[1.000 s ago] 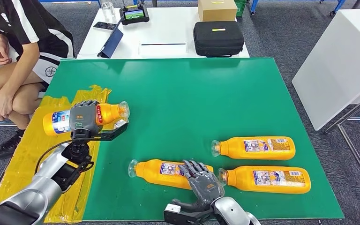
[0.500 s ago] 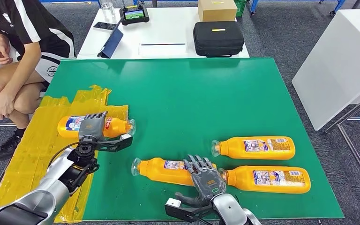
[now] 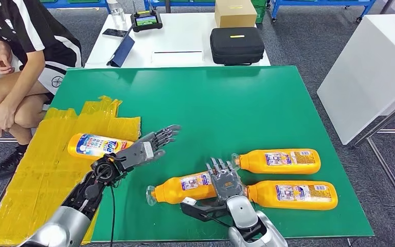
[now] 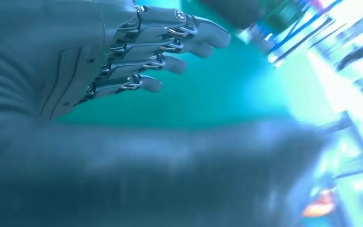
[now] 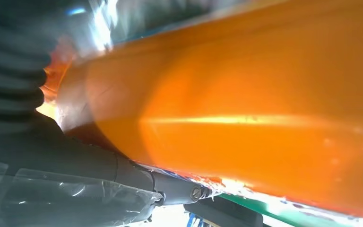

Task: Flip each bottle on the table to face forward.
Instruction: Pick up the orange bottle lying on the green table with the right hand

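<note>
The left hand hovers spread beside the yellow-tape bottle; the right hand is open against the near orange bottle by the desk edge.

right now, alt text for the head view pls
The right hand is open against an orange bottle lying on the green table. The left hand is open beside a bottle on yellow tape.

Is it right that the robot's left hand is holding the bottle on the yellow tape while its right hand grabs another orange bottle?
Not quite. In the head view the left hand is open, holding nothing; the bottle on the yellow tape lies beside it. The right hand is still open against an orange bottle.
</note>
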### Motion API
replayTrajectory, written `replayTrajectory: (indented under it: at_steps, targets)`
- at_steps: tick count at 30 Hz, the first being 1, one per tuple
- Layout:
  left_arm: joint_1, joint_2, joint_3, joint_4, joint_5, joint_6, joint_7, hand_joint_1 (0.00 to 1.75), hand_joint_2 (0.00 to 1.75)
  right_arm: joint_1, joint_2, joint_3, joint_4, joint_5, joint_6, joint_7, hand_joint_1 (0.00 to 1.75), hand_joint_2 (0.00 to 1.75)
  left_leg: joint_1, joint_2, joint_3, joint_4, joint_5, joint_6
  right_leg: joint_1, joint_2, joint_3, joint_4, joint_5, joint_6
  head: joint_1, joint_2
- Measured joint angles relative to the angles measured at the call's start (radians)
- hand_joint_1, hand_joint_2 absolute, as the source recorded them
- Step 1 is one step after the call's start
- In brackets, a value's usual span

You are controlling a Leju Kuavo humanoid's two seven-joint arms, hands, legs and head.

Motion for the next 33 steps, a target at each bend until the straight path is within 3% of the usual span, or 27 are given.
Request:
replayTrajectory:
  at_steps: [1,4,5,8,14,20,24,29,33]
  targets:
    - [0.014,0.002,-0.002,-0.041,0.019,-0.011,0.002,0.0,0.0,-0.009,0.003,-0.004,0.013,0.001,0.0,0.0,0.19,1.75,0.0,0.0,0.001,0.0,0.0,0.0,0.0,0.0,0.001,0.0,0.0,0.0,0.0,0.0]
    - [0.046,0.011,-0.005,-0.129,0.04,-0.019,0.006,0.0,0.0,-0.026,0.01,-0.012,0.04,0.001,0.0,0.0,1.42,1.75,0.0,0.0,0.004,0.0,0.0,0.001,0.0,0.0,0.004,0.0,0.0,0.0,0.0,0.0]
    - [0.054,0.014,-0.007,-0.15,0.049,-0.018,-0.001,0.0,0.0,-0.029,0.012,-0.014,0.048,0.001,0.0,0.0,1.71,1.75,0.0,0.0,0.005,0.0,0.0,0.001,0.0,0.0,0.005,0.0,0.0,0.0,0.0,0.0]
    - [0.082,0.021,-0.023,-0.234,0.112,-0.016,-0.036,0.0,0.0,-0.042,0.019,-0.021,0.07,0.002,-0.001,0.0,1.75,1.75,0.0,0.0,0.007,0.0,0.0,0.001,0.0,0.0,0.007,0.0,0.0,0.0,0.0,0.0]
    - [0.193,0.023,-0.046,-0.54,0.276,-0.043,-0.028,0.0,0.0,-0.072,0.034,-0.043,0.124,-0.009,-0.029,-0.038,1.75,1.75,0.0,-0.001,0.013,0.0,-0.001,0.002,0.0,0.0,0.013,-0.001,-0.002,0.003,0.0,0.0]
    - [0.27,0.023,-0.048,-0.712,0.308,-0.028,-0.023,0.0,0.0,-0.075,0.041,-0.065,0.137,-0.028,-0.067,-0.057,1.75,1.75,-0.001,-0.002,0.013,0.0,-0.002,0.003,0.0,-0.001,0.014,-0.001,-0.003,0.004,0.0,0.0]
    - [0.304,0.019,-0.044,-0.752,0.332,0.007,0.001,0.0,1.75,-0.055,0.05,-0.104,0.115,-0.185,-0.181,-0.156,1.75,1.75,-0.001,-0.001,0.012,0.0,-0.003,0.003,0.0,-0.001,0.013,-0.001,-0.003,0.004,0.0,0.0]
    - [0.356,-0.005,-0.021,-0.766,0.409,0.064,0.06,0.0,1.75,0.039,0.079,-0.218,-0.027,-0.62,-0.321,-0.39,1.75,1.75,-0.001,-0.002,0.002,0.001,-0.003,0.003,-0.001,-0.001,0.003,-0.001,-0.003,0.004,0.0,0.0]
    - [0.377,-0.027,-0.011,-0.75,0.434,0.133,0.126,0.0,1.75,0.079,0.107,-0.286,-0.131,-0.879,-0.383,-0.521,1.75,1.75,0.0,-0.002,-0.003,0.001,-0.002,0.003,-0.001,-0.002,-0.002,-0.001,-0.002,0.005,0.0,0.0]
